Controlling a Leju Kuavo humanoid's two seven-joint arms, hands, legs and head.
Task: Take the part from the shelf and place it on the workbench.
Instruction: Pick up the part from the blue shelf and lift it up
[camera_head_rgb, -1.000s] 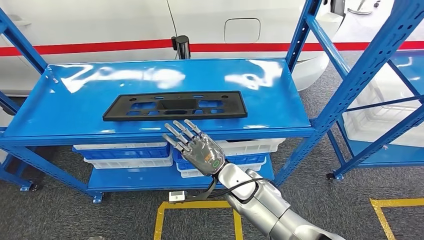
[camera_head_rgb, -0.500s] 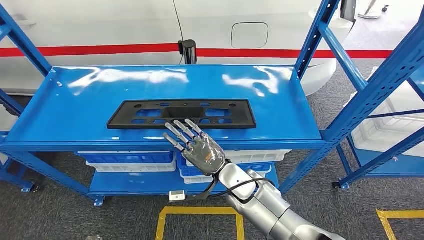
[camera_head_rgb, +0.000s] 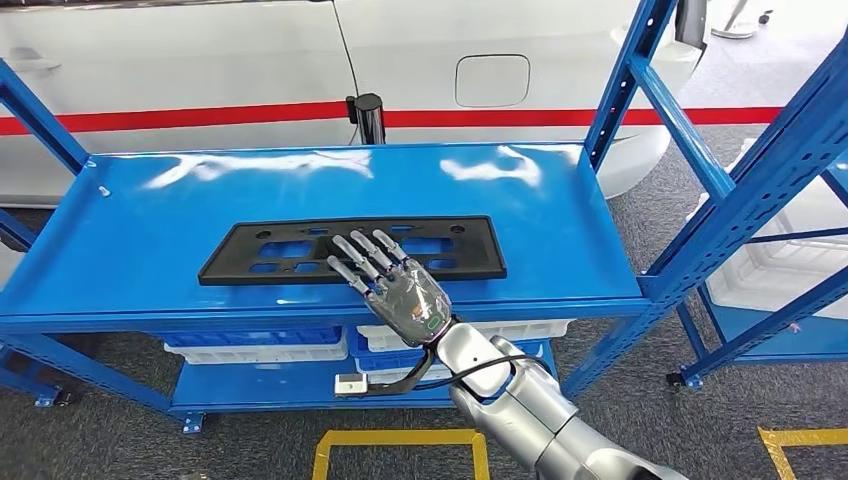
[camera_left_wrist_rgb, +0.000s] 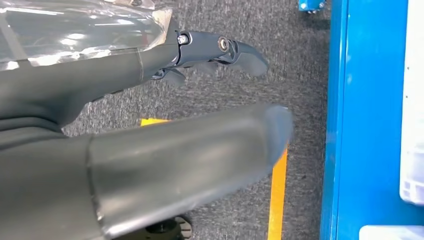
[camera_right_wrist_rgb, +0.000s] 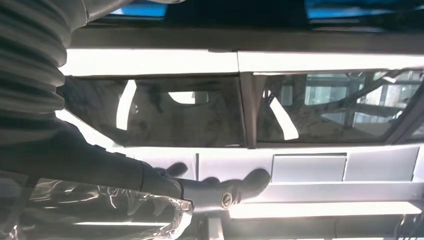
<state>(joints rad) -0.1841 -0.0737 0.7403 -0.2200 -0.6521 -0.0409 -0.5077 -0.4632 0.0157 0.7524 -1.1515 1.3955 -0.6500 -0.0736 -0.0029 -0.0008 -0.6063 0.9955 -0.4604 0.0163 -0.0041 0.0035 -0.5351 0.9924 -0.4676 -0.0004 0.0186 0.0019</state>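
The part (camera_head_rgb: 352, 250), a flat black plastic panel with cut-outs, lies flat on the blue shelf (camera_head_rgb: 150, 215), near its front edge and about midway along. Over the last second the right hand (camera_head_rgb: 392, 285) has come forward from in front of the shelf's lip until its fingers (camera_head_rgb: 358, 255) now overlap the near edge of the part; they are straight and slightly spread, holding nothing. Whether the fingertips touch the plastic or hover just above it I cannot tell. The whole scene has also slid a little in the head view, so the camera itself has moved closer; the part has not shifted on the shelf. This looks like the approach to the shelf, with the grasp not yet begun, so the task is at an early stage. The left hand (camera_left_wrist_rgb: 150, 165) hangs low above grey carpet with a yellow floor line beside a blue frame; its fingers look loosely extended and empty. A white car (camera_head_rgb: 250, 60) with a red stripe stands behind the shelf.
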